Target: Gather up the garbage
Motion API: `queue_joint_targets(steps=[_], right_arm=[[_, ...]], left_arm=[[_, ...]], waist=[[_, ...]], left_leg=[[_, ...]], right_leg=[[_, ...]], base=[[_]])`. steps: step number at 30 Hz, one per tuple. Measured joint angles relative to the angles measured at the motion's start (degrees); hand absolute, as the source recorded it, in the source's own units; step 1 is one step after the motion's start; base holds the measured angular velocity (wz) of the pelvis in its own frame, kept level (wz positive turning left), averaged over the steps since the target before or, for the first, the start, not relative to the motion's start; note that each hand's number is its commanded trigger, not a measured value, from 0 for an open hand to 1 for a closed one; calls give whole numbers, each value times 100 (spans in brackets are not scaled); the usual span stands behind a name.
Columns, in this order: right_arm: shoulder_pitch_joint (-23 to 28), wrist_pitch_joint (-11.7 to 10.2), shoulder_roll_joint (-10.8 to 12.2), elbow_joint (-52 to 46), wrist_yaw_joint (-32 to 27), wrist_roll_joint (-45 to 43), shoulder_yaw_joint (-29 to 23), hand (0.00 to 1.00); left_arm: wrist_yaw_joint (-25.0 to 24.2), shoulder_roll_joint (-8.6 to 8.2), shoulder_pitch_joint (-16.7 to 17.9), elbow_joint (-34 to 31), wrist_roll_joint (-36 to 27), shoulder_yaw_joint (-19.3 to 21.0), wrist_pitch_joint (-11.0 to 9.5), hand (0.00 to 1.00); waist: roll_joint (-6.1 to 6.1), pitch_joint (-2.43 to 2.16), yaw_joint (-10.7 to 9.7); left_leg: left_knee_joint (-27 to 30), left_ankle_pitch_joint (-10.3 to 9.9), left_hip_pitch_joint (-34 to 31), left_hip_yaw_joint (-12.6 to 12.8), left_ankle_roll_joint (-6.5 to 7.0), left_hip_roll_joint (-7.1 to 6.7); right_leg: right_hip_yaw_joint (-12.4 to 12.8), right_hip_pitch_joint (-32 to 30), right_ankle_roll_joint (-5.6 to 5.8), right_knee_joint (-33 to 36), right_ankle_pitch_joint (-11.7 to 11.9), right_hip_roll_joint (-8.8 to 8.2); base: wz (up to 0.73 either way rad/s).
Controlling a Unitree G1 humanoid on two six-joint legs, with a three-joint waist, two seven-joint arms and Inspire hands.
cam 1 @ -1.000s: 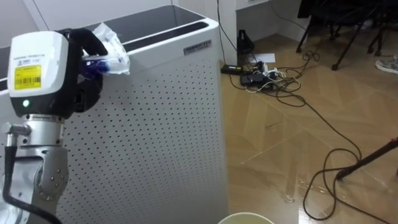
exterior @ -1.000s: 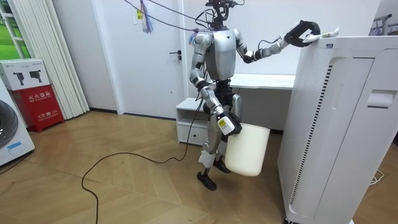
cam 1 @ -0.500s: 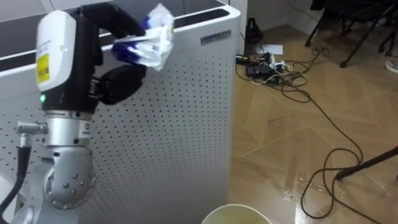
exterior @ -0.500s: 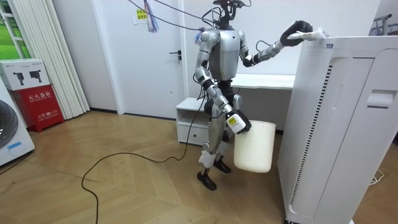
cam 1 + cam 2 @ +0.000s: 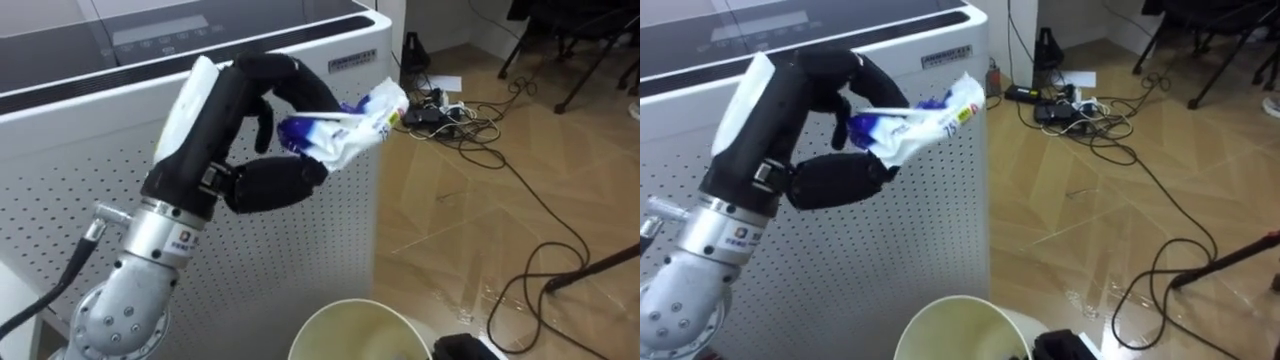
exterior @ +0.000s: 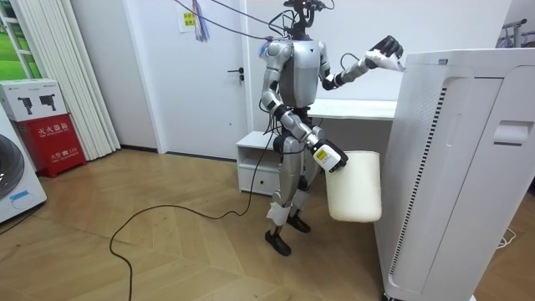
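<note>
One wrapper in left hand beside cabinet

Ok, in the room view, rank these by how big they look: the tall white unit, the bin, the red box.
1. Tall white unit, clearly largest.
2-3. Bin and red box look about alike, so I won't rank them.

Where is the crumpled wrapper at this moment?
The wrapper sits upper centre in the left eye view, pinched in the left hand beside the white perforated appliance, with the bin below.
</note>
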Motion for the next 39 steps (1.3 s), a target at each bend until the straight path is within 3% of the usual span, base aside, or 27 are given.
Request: queue_joint_targets(steps=[8,12,16,22,28,29,30,31,32,39], right_arm=[[-236,0,3,4,-34,15,156,100],[-687,-64,38,533,71,24,168,100],[-1044,-119,150,1144,57,20,171,100],[-1083,-119,153,1179,-52,195,236,100],[-1240,-124,196,1293,5,269,379,100],[-1247,-124,204,1299,3,268,379,100],[-1282,-125,229,1362,3,267,379,100],[-1342,-139,244,1489,4,266,379,100],[-1397,-147,248,1634,5,266,379,100],[-1410,-147,205,1721,15,239,376,100]], left_arm=[[-339,-25,645,404,-4,-380,-35,100],[-434,-71,674,1260,-7,-708,-34,100],[-687,-241,673,2036,-4,-874,-29,100],[-886,-329,684,2359,-276,-1114,-17,100],[-1031,-554,685,2951,-389,-1429,-12,100],[-1057,-568,688,3013,-388,-1461,-5,94],[-1090,-600,688,3118,-382,-1535,11,64],[-1100,-605,688,3211,-369,-1569,11,42],[-1100,-636,688,3289,-366,-1583,12,0],[-1259,-642,688,3462,-297,-1581,13,0]], waist=[[-80,12,-47],[-106,22,-58],[-151,53,-63],[-187,79,-44],[-229,106,-67],[-234,109,-64],[-244,115,-62],[-251,119,-62],[-255,122,-58],[-273,133,-62]], left_leg=[[107,30,-406,-36,13,-20],[199,43,-681,-22,20,-25],[254,44,-862,-33,22,-22],[350,45,-1271,-52,22,-21],[293,45,-1320,-22,22,-16],[292,45,-1328,-21,22,-15],[292,45,-1345,-20,22,-13],[291,45,-1363,-20,22,-14],[288,45,-1378,-20,22,-15],[270,45,-1389,-17,22,-14]], right_leg=[[-7,-405,-5,119,3,-28],[-20,-682,-11,217,7,-50],[-66,-828,-14,223,9,-72],[-127,-1242,-15,337,9,-111],[-105,-1324,-15,310,9,-99],[-104,-1332,-15,308,9,-97],[-105,-1346,-15,307,9,-90],[-109,-1360,-15,302,9,-83],[-111,-1378,-15,300,9,-80],[-147,-1400,-15,299,9,-80]], base=[[1],[1],[2],[2],[-3],[0],[0],[0],[0],[0]])
